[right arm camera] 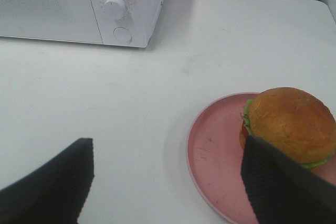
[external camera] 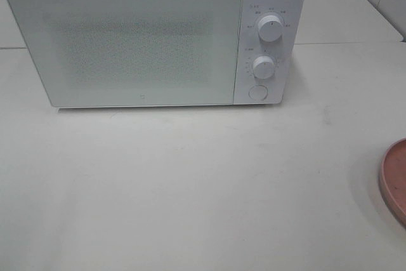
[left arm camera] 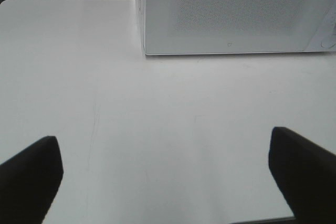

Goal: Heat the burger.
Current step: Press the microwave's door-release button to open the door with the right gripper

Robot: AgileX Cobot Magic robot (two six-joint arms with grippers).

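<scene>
The burger (right arm camera: 291,121), with a golden-brown bun and green lettuce, stands on a pink plate (right arm camera: 212,156) in the right wrist view. In the exterior view only the plate's edge (external camera: 394,179) shows at the right border; the burger is out of that view. The white microwave (external camera: 152,36) stands at the back with its door shut. My right gripper (right arm camera: 168,177) is open above the table, one finger (right arm camera: 283,187) in front of the burger. My left gripper (left arm camera: 168,177) is open and empty over bare table, in front of the microwave (left arm camera: 236,14).
The microwave has two knobs, the upper (external camera: 271,28) and the lower (external camera: 263,66), and a round button (external camera: 257,92) on its right panel. A table seam (external camera: 349,44) runs behind on the right. Neither arm shows in the exterior view.
</scene>
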